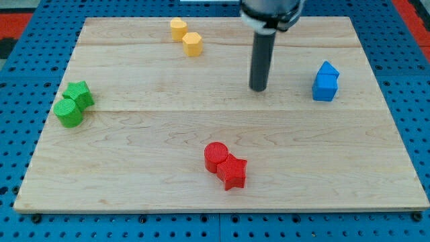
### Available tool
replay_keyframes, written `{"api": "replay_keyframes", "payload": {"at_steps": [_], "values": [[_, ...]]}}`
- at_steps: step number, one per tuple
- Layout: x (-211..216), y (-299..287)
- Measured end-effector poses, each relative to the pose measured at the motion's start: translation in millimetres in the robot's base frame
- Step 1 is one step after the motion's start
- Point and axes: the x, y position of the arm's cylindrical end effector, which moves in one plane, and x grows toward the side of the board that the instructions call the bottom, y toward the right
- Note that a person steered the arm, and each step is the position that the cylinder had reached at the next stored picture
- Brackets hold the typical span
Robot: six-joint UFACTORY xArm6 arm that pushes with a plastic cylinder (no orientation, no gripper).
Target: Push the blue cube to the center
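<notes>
Two blue blocks stand touching at the view's right: a blue cube (324, 88) in front and a blue pointed block (328, 70) just behind it. My tip (259, 89) rests on the wooden board (168, 128), to the left of the blue cube by about a hundred pixels, apart from it. The dark rod rises from the tip toward the view's top.
Two yellow blocks (178, 29) (192, 44) sit at the top left of centre. A green star block (79, 93) and green cylinder (68, 112) sit at the left edge. A red cylinder (216, 156) and red star block (232, 172) sit at the bottom centre.
</notes>
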Motion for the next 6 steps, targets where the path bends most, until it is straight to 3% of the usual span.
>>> {"api": "replay_keyframes", "payload": {"at_steps": [2, 3, 4, 6], "values": [[-50.4, 44.6], [-91.7, 108.2], [-92.6, 136.1], [31.3, 69.7]]}}
